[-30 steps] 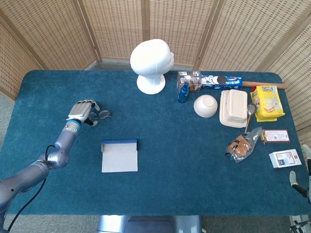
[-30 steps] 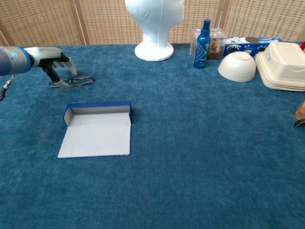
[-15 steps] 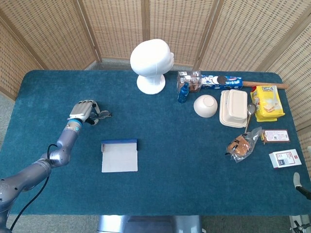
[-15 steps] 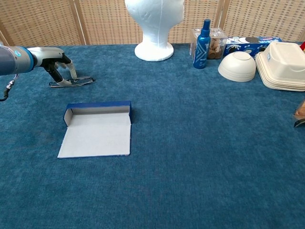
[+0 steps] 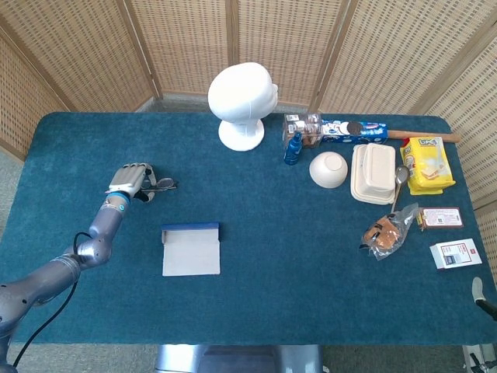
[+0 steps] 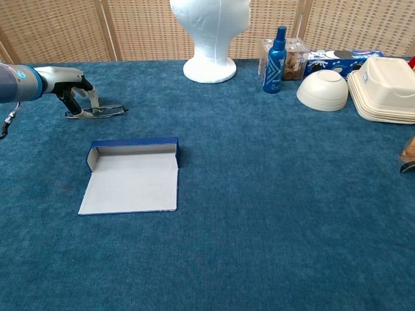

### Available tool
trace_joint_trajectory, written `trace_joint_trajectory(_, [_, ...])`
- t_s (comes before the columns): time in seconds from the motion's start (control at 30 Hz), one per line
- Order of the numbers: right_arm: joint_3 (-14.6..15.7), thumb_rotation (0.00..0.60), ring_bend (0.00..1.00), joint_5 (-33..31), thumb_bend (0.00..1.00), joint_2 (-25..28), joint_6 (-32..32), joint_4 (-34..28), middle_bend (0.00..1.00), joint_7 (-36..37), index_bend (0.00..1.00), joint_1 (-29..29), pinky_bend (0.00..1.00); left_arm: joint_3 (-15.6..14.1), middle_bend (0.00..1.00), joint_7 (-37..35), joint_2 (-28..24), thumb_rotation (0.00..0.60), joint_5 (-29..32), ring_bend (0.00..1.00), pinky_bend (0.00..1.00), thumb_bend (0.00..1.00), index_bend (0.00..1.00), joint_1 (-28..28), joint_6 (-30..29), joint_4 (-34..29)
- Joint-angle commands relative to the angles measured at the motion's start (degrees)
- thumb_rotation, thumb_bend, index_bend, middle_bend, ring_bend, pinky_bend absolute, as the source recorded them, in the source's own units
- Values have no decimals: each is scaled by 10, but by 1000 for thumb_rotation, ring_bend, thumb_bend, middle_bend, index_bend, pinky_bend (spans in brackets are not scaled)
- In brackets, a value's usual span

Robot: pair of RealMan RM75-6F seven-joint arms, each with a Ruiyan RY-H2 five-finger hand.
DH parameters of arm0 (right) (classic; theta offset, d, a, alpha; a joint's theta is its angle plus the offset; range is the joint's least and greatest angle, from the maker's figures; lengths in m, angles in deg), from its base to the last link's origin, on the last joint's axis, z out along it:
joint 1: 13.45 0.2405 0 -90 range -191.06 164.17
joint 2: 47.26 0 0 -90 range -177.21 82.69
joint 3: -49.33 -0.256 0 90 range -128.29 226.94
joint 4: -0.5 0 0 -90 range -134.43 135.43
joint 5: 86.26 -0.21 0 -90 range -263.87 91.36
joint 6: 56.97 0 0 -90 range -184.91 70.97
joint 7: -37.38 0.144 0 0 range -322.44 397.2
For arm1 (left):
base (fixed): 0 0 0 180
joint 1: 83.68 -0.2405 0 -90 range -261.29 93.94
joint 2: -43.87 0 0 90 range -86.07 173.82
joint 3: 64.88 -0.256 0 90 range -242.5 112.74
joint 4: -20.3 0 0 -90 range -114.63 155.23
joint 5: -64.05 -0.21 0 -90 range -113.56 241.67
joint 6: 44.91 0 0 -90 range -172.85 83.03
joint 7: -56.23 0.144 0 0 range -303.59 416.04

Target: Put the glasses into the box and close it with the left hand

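Note:
The dark-framed glasses (image 6: 98, 111) lie on the blue cloth at the left, behind the box; the head view shows the glasses (image 5: 161, 185) too. My left hand (image 6: 70, 86) reaches in from the left, fingers curled down and pinching the glasses around their middle; it shows as well in the head view (image 5: 129, 180). The open box (image 6: 133, 182) lies flat, white inside with a blue rim, its lid spread toward me; the head view has the box (image 5: 191, 249) just right of my left forearm. Only a grey sliver of my right hand (image 5: 476, 289) shows at the right edge.
A white mannequin head (image 5: 242, 101) stands at the back centre. To the right are a blue spray bottle (image 6: 277, 50), a white bowl (image 6: 323, 89), a foam container (image 6: 388, 80), snack packs (image 5: 425, 164) and small cartons (image 5: 454, 253).
My left hand's fingers have curled further down onto the glasses' middle, and the hand has drawn slightly left. The glasses have barely shifted. The right hand has barely moved.

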Motion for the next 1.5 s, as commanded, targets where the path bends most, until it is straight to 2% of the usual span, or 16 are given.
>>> trace_joint_trajectory(0.03, [-1, 570, 126, 0, 447, 0, -2, 1, 166, 2, 49, -1, 272, -2, 208, 4, -3, 600, 5, 121, 102, 363, 477, 1, -5, -6])
trace_joint_trajectory(0.3, [-4, 571, 127, -3, 440, 1, -10, 6, 165, 13, 49, -9, 273, -18, 220, 25, -13, 600, 27, 126, 103, 389, 490, 3, -8, -21])
trace_joint_trajectory(0.67, [-3, 566, 126, 0, 440, 3, -12, 7, 165, 18, 50, -13, 273, -16, 189, 24, -11, 600, 41, 121, 110, 379, 376, 4, -21, -17])
trace_joint_trajectory(1.27, [-7, 566, 127, -3, 431, 6, -20, 10, 165, 30, 49, -25, 277, -18, 185, 33, 11, 600, 25, 121, 114, 379, 409, 10, -23, -3])
trace_joint_trajectory(1.5, [-9, 568, 126, -5, 415, 7, -24, 10, 165, 35, 50, -29, 277, -17, 195, 36, 17, 600, 22, 122, 117, 382, 491, 9, -30, -4])
